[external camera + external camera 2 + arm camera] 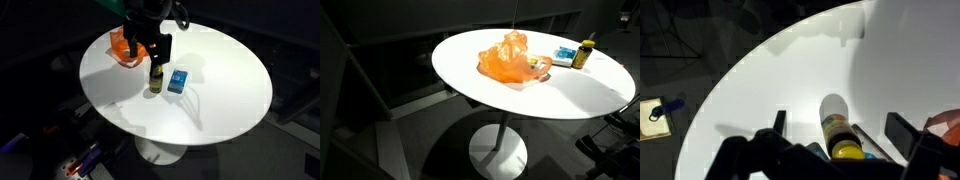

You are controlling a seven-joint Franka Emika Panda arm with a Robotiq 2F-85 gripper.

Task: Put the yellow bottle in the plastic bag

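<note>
The small yellow bottle (155,80) stands upright mid-table (230,100), just beside a blue box (178,81). I'd guess it's light, stiff and slick, so grip its body below the cap. The gripper (153,55) hangs over it, jaws spread and empty. The orange bag (122,45) lies far left.

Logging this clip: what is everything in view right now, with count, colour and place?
Table: one, white, round, on a white pedestal, centre of scene.
Plastic bag: one, orange, crumpled, on the table near its edge.
Bottle: one, yellow, upright on the table beside the box.
Box: one, blue, small, on the table, between the bottle and the bag in an exterior view.
Floor item: one, tan with blue, below the table; too unclear to name.
Gripper: one, black, open, above the bottle.
</note>
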